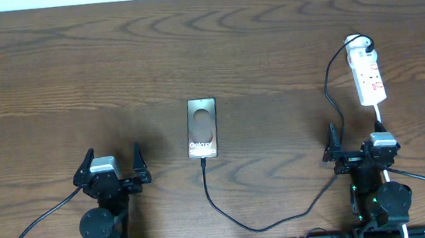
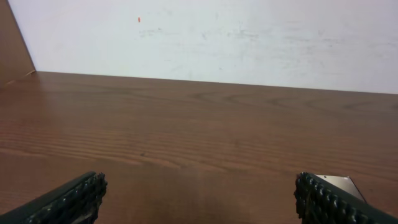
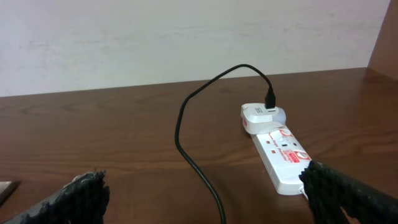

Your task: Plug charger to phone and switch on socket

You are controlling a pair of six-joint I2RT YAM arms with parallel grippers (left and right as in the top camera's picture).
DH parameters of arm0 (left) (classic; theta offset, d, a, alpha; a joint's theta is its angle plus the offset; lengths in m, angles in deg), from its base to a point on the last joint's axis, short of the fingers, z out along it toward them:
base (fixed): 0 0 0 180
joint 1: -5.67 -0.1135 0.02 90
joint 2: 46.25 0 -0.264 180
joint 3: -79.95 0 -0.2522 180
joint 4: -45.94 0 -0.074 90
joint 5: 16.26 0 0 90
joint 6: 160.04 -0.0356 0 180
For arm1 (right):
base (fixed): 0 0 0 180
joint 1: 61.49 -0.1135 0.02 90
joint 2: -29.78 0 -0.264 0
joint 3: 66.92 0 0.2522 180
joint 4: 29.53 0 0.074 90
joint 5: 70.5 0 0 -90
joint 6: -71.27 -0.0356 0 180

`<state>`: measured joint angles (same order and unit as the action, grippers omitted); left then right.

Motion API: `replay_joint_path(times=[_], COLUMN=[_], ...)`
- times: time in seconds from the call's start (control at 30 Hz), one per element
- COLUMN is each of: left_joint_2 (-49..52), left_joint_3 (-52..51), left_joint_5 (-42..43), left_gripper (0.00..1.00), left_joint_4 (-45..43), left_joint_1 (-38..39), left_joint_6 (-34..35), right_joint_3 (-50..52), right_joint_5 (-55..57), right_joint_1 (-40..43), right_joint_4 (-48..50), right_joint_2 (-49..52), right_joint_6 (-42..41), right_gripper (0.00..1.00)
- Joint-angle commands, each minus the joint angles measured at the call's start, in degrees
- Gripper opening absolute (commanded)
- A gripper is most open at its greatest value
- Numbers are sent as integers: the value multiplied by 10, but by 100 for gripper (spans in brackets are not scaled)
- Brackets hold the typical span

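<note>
The phone (image 1: 202,128) lies flat at the table's middle, "Galaxy" lettering toward me; its corner shows in the left wrist view (image 2: 341,182). The charger (image 1: 229,215) runs as a thin black cable from the phone's near edge, loops forward, then climbs right to a white adapter (image 3: 261,115) on the socket (image 1: 367,73). I cannot tell whether the plug tip (image 1: 202,161) is inserted. My left gripper (image 1: 112,156) stands open left of the phone, over bare wood (image 2: 199,202). My right gripper (image 1: 355,138) is open just short of the socket (image 3: 283,155), with the cable (image 3: 199,168) between its fingers (image 3: 202,199).
The socket's white cord (image 1: 378,111) trails toward the right arm's base. Thicker black arm cables (image 1: 35,226) curve out from both grippers toward the front edge. A pale wall (image 2: 205,37) rises behind the table's far edge.
</note>
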<state>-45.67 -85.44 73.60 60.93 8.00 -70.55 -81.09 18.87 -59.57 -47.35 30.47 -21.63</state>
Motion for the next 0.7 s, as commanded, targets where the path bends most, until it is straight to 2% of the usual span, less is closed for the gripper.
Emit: replay_joint_path(times=[0.0, 0.67], left_joint_2=[-3, -3], left_joint_3=[-6, -6], left_joint_5=[-8, -8], left_gripper=[98, 98], left_joint_4=[28, 28], left_joint_1=[-3, -3], left_joint_6=[-12, -12], right_joint_3=[2, 1], right_joint_5=[-3, -3], right_joint_1=[-9, -24], right_joint_4=[-1, -1], right_joint_2=[-4, -4], right_joint_6=[6, 6], right_gripper=[99, 99])
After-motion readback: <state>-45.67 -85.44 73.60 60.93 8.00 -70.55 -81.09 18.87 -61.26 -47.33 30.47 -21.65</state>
